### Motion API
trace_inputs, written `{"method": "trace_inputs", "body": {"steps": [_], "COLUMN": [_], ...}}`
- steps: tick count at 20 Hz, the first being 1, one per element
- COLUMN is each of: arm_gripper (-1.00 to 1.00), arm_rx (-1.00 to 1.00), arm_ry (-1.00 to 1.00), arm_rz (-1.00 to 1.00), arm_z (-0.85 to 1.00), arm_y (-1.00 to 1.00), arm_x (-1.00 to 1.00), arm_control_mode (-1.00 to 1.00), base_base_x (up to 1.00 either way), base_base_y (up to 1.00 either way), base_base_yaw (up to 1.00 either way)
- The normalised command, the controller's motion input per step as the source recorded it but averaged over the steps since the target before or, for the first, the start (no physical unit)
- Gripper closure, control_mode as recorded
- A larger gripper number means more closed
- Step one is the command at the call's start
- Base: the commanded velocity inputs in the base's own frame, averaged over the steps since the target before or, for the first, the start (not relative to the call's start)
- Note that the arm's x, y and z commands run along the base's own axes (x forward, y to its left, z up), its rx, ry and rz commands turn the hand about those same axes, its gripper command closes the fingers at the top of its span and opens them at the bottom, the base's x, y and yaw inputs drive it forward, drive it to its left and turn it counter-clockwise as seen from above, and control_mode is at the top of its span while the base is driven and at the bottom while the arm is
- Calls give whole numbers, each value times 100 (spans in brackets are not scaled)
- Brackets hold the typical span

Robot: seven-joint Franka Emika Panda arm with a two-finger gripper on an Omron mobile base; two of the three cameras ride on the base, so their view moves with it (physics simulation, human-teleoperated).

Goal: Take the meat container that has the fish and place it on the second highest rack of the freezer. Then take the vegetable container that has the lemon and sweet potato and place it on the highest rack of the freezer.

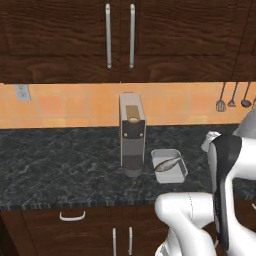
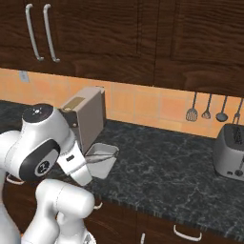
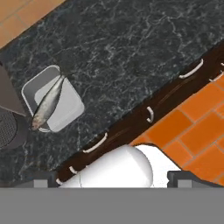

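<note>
The meat container (image 1: 170,172) is a shallow pale-grey tray on the dark stone counter (image 1: 60,165), just right of the coffee machine. A slim silvery fish (image 1: 167,163) lies diagonally across it. In the right base view the container (image 2: 106,164) and fish (image 2: 101,157) show partly behind my white arm. From the hand view I look down from high above the counter's front edge. There the container (image 3: 65,109) with its fish (image 3: 47,104) lies far off at the left. My gripper (image 3: 113,179) is open, its fingertips (image 3: 41,181) spread wide with nothing between them.
A tall grey coffee machine (image 1: 132,135) stands against the container's left side. A toaster (image 2: 231,152) sits at the right end of the counter (image 2: 167,167). Utensils (image 2: 205,107) hang on the orange tiled wall. Dark cabinets hang above and drawers with handles (image 3: 148,114) run below.
</note>
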Motion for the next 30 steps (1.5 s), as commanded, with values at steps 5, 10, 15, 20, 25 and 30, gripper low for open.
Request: {"method": "trace_inputs", "body": {"steps": [5, 10, 15, 20, 25, 30], "arm_gripper": [-100, -100, -100, -100, -100, -100], "arm_rx": [2, 0, 9, 2, 0, 0], "arm_ry": [19, -13, 10, 27, 6, 4], "arm_rz": [6, 9, 4, 0, 0, 0], "arm_z": [-80, -73, -63, -56, -26, -36], "arm_y": [-18, -9, 4, 0, 0, 0], "arm_x": [74, 91, 80, 4, 42, 53], "arm_control_mode": [-100, -100, -100, -100, -100, -100], "base_base_x": [0, 0, 0, 0, 0, 0], "base_base_y": [0, 0, 0, 0, 0, 0], "base_base_yaw": [0, 0, 0, 0, 0, 0]}}
